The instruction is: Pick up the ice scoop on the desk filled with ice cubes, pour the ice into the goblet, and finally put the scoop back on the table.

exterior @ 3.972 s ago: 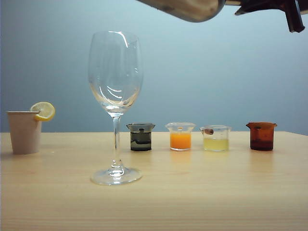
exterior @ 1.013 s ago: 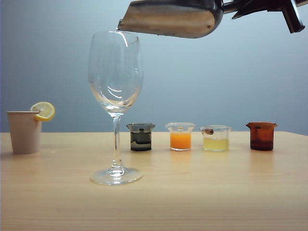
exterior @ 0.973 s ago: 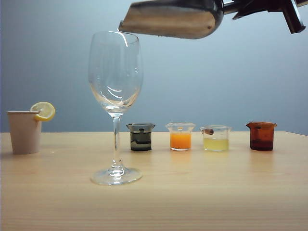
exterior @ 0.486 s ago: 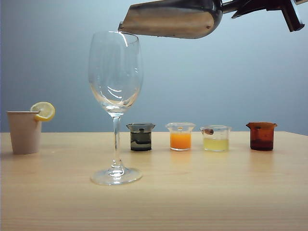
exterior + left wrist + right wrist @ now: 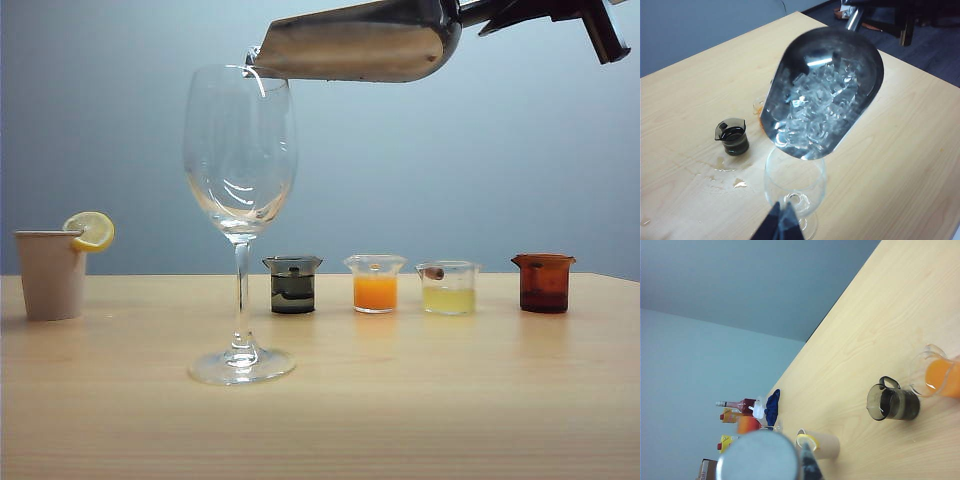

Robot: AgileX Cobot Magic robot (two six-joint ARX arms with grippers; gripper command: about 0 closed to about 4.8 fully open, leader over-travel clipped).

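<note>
The ice scoop (image 5: pixel 360 42) hangs high above the table (image 5: pixel 420 400), tipped with its lip just over the rim of the goblet (image 5: pixel 240 170). My right gripper (image 5: pixel 525 10) is shut on its handle at the top right. In the left wrist view the ice scoop (image 5: pixel 867 65) holds a heap of ice cubes (image 5: pixel 815 105) sliding toward its lip, right above the goblet (image 5: pixel 795 175), which stands upright with nothing in it. My left gripper (image 5: pixel 782 222) hovers near the goblet with its fingertips together, holding nothing. In the right wrist view the ice scoop (image 5: pixel 757 457) shows only its round back end.
A beige cup (image 5: pixel 52 275) with a lemon slice stands at the far left. Behind the goblet stand several small beakers: dark (image 5: pixel 292 285), orange (image 5: pixel 375 283), pale yellow (image 5: pixel 448 288) and brown (image 5: pixel 543 283). Spilled drops (image 5: pixel 725 172) lie near the dark beaker.
The scoop came in from the upper right to the goblet, and over the last second its lip has dipped toward the rim. An ice cube now shows at the lip.
</note>
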